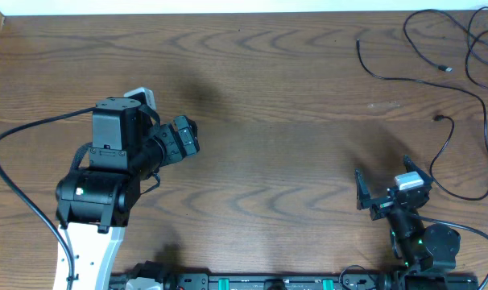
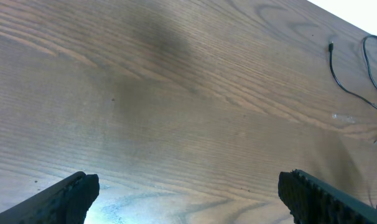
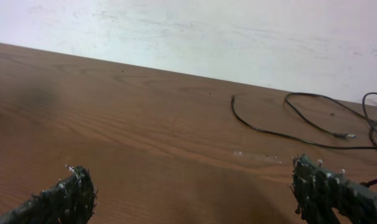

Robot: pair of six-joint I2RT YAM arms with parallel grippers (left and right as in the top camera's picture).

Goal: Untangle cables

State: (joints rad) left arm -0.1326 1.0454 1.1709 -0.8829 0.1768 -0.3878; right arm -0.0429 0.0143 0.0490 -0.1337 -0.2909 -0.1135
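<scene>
Black grippers (image 2: 188, 186) (image 3: 193, 183) spread wide, empty

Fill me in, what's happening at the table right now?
Nothing is being handled yet. The cables lie in loose loops at the far right corner of the table. The left gripper hovers over the table's left-middle, jaws wide open and empty, well away from them. The right gripper is near the front right, jaws also open and empty, with one cable running close beside it.

Left arm (image 1: 107, 173) black above a white link (image 1: 87, 254), right arm (image 1: 413, 234) black
</scene>
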